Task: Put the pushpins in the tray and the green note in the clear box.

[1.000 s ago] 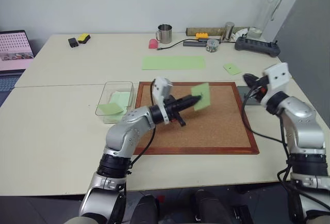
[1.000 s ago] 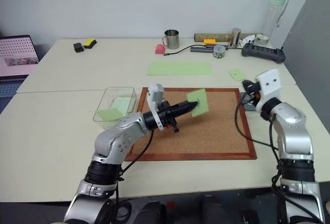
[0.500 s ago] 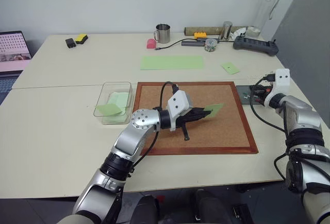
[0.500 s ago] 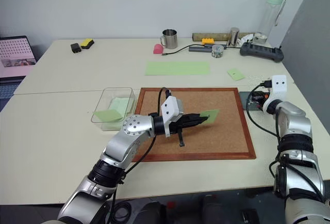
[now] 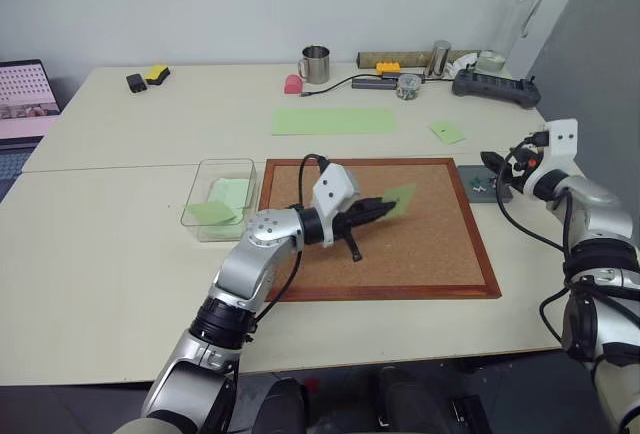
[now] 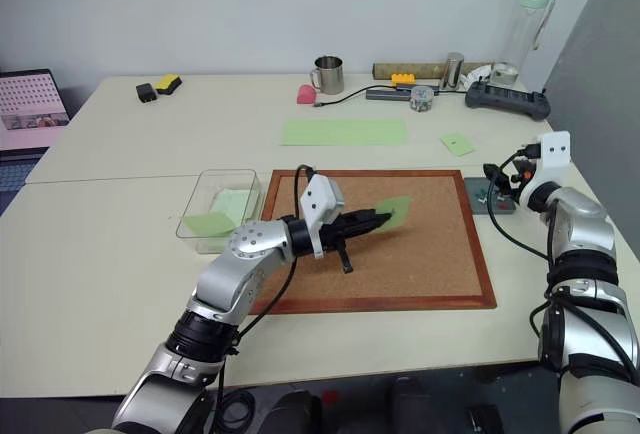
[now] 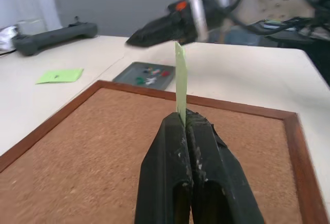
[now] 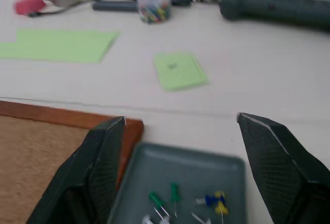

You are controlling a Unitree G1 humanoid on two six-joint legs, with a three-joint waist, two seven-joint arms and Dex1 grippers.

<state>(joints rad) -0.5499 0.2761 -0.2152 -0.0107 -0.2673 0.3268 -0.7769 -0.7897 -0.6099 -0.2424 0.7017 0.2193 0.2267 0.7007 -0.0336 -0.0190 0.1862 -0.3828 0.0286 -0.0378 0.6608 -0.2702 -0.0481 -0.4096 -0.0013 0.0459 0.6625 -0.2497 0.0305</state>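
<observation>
Note pinched edge-on in my shut left gripper over the corkboard, clear box lies off to my left past the board's edge, right gripper spread wide above the tray of pins

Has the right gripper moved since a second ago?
Yes. The right gripper has shifted, but stayed near the tray.

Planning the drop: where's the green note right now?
Left gripper pinches the green note above the cork board, mid-table, right of the clear box.
</observation>
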